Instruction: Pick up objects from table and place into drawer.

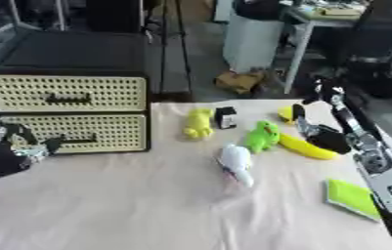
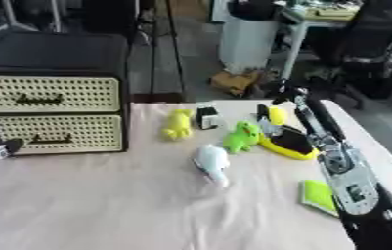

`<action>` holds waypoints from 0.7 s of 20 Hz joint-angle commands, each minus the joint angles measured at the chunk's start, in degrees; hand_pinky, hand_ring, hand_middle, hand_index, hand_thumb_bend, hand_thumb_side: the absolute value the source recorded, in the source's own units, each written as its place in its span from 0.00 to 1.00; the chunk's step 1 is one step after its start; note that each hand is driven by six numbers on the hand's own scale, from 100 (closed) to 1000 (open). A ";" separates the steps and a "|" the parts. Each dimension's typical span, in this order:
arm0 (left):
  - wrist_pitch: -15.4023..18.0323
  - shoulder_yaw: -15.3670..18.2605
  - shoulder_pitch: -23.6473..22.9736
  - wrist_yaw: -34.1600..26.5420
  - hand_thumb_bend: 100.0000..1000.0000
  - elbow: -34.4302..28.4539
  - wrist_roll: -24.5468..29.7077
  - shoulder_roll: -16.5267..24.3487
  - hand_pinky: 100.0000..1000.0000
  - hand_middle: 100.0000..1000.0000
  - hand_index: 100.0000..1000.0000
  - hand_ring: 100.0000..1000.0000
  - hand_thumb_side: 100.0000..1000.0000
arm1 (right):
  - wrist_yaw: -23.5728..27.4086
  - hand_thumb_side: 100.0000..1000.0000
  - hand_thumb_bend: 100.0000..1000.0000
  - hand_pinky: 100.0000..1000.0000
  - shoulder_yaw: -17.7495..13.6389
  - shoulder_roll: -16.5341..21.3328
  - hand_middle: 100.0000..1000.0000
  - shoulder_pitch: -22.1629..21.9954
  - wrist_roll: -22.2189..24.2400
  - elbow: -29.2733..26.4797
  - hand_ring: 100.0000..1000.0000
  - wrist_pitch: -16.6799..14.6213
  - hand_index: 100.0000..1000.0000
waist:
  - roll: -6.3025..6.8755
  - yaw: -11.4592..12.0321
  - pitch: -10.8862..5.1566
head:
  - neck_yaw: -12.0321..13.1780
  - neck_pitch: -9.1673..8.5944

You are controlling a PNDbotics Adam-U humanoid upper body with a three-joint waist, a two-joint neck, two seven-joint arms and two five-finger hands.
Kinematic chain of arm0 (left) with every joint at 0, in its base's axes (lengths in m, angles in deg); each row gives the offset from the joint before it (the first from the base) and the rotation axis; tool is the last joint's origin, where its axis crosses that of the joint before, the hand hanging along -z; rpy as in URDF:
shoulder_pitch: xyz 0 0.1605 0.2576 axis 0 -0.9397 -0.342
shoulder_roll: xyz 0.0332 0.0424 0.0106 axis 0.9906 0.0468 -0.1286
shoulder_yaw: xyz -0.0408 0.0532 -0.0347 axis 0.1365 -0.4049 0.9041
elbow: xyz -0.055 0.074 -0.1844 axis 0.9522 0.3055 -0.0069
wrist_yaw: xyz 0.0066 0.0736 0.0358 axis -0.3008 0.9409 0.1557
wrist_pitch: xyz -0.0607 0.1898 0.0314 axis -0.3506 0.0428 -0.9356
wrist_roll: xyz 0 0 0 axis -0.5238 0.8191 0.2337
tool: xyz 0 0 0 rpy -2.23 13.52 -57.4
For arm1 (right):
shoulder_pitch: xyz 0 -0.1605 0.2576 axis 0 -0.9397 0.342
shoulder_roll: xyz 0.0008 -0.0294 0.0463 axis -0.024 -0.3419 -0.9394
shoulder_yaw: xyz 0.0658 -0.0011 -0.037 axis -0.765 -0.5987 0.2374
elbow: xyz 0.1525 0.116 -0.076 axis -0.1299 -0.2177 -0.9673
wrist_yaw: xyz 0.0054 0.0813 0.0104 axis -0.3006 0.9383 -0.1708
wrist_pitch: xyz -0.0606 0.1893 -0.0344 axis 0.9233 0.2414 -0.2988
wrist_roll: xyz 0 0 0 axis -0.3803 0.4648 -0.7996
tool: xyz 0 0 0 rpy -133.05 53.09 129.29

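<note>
fingers of the right hand (image 1: 318,134) were open, clear of the banana (image 1: 306,146); the left hand (image 1: 30,149), at the lower drawer (image 1: 75,133), could not be read. both drawers were shut, toys (image 1: 233,158) unplaced

No readable text, label, brand or number anywhere; all surfaces too blurred for lettering

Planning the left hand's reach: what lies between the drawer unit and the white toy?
Only bare tablecloth lies between the drawer unit and the white toy, shown in the left eye view.
</note>
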 commanded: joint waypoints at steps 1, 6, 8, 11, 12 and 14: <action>0.77 -1.34 3.40 3.26 0.46 4.23 -1.11 -0.96 0.00 0.00 0.69 0.00 1.00 | 0.60 0.36 0.00 0.62 -0.17 0.70 0.73 0.85 0.22 -0.50 0.71 -0.14 0.81 | 0.10 -0.27 -0.75 | 0.37 0.18; 2.05 -3.02 7.60 7.80 0.47 11.51 -4.07 -3.75 0.00 0.00 0.70 0.00 1.00 | 0.70 0.36 0.00 0.62 -0.04 0.51 0.73 0.89 0.35 -0.51 0.71 -0.22 0.81 | -0.03 -0.59 -0.75 | 0.75 0.36; 2.46 -3.69 8.97 9.57 0.48 14.06 -5.65 -4.66 0.00 0.00 0.71 0.00 1.00 | 0.75 0.36 0.00 0.62 -0.02 0.42 0.73 0.92 0.38 -0.51 0.71 -0.23 0.81 | -0.09 -0.73 -0.72 | 0.94 0.38; 2.62 -3.95 10.50 12.23 0.48 17.25 -8.04 -6.21 0.00 0.00 0.71 0.00 1.00 | 0.83 0.36 0.00 0.62 0.02 0.30 0.73 0.98 0.43 -0.53 0.71 -0.26 0.81 | -0.22 -0.97 -0.63 | 1.13 0.42; 2.61 -3.83 10.91 13.19 0.48 18.36 -8.73 -6.80 0.00 0.00 0.71 0.00 1.00 | 0.84 0.36 0.00 0.62 0.06 0.26 0.73 1.02 0.46 -0.54 0.71 -0.29 0.81 | -0.27 -1.08 -0.57 | 1.24 0.43; 2.71 -3.38 11.56 15.19 0.48 20.22 -10.04 -7.83 0.00 0.00 0.71 0.00 1.00 | 0.88 0.36 0.00 0.62 0.10 0.19 0.73 1.08 0.51 -0.55 0.71 -0.31 0.81 | -0.35 -1.25 -0.47 | 1.39 0.46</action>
